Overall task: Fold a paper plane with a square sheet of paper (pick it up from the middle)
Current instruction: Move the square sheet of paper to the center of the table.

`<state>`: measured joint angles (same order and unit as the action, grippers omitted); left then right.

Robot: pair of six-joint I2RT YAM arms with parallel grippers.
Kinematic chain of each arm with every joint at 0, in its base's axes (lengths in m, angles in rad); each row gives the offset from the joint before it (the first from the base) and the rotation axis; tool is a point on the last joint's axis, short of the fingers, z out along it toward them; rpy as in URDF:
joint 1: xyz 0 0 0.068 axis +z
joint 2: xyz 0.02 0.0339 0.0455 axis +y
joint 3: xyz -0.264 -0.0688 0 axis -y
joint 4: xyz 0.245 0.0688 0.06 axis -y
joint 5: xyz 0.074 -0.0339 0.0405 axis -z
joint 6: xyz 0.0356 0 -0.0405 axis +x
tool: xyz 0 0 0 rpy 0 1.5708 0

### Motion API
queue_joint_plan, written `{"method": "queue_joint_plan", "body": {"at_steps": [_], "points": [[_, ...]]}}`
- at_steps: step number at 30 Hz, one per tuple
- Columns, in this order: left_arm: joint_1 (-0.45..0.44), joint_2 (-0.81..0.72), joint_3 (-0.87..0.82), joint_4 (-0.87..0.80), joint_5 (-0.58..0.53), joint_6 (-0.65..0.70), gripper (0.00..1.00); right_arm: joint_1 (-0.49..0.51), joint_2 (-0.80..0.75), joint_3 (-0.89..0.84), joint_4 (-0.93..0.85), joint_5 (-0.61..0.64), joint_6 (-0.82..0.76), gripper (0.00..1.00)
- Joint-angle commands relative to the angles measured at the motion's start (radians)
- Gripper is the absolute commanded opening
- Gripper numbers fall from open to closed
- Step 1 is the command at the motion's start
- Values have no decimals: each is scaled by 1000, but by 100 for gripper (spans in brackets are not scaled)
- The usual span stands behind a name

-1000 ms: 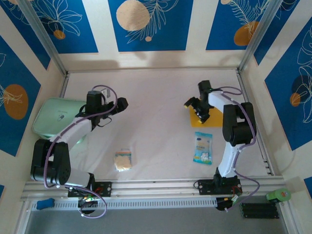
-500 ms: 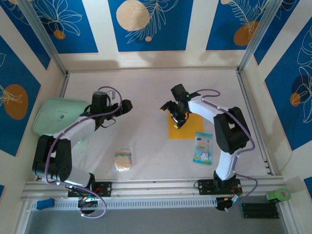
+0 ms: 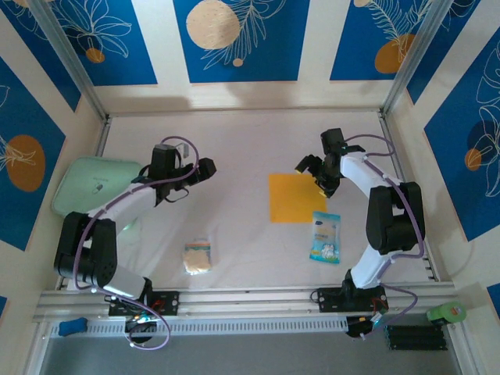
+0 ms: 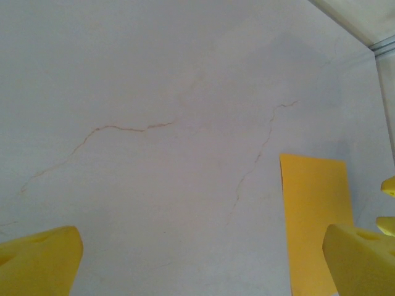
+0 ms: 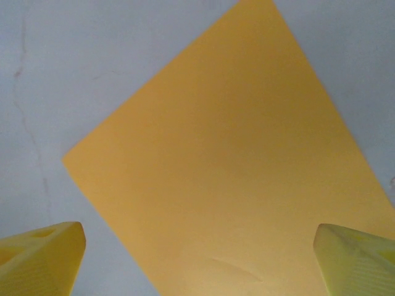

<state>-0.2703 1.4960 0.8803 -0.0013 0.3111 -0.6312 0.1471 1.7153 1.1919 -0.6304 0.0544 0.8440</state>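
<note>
Yellow pads of your right fingers (image 5: 43, 256) stood spread wide with nothing between them. The square sheet of paper (image 5: 228, 166) lay flat on the surface (image 5: 37, 74) just ahead of and below them, one corner pointing away. Your left fingers (image 4: 37, 262) were just as wide and empty, with the sheet off beyond their right-hand pad, apart from it.

I judged the sheet thin, light and limp. It would slide on the smooth surface rather than lift, crease under a hard pinch, and sag from wherever you held it. Its edges lay flush, so the middle, close to where a faint ripple showed between your right fingers, looked the place to press and pinch up a ridge.

Nearer the arm bases than your right fingers lay a blue-white packet (image 3: 325, 237); its print was too small to read. The sheet carried no writing.
</note>
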Motion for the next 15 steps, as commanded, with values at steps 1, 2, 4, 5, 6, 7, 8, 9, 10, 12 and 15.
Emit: {"method": "queue_joint_plan", "body": {"at_steps": [1, 2, 4, 5, 6, 7, 8, 9, 10, 12, 15], "points": [[-18, 29, 37, -14, 17, -17, 99, 1, 32, -10, -26, -24, -71, 96], [-21, 37, 42, -15, 17, -19, 99, 2, 44, -9, -24, -27, -71, 96], [-25, 49, 53, -20, 18, -22, 99, 8, 67, -4, -25, -27, -68, 96], [-28, 54, 59, -21, 18, -23, 99, 11, 79, 1, -27, -22, -63, 96], [-30, 59, 63, -22, 19, -24, 99, 15, 89, 4, -28, -18, -60, 96], [-33, 62, 68, -23, 20, -24, 99, 19, 99, 5, -28, -13, -53, 96], [-35, 65, 72, -25, 20, -24, 99, 25, 110, 9, -27, -11, -48, 96], [-36, 67, 75, -25, 19, -24, 99, 29, 119, 12, -28, -11, -44, 96], [-39, 70, 76, -27, 19, -24, 99, 34, 129, 17, -29, -10, -39, 96], [-41, 73, 80, -30, 21, -24, 99, 43, 143, 24, -35, -9, -24, 96], [-46, 78, 83, -40, 14, -24, 99, 56, 157, 29, -36, -8, 4, 96]]}}
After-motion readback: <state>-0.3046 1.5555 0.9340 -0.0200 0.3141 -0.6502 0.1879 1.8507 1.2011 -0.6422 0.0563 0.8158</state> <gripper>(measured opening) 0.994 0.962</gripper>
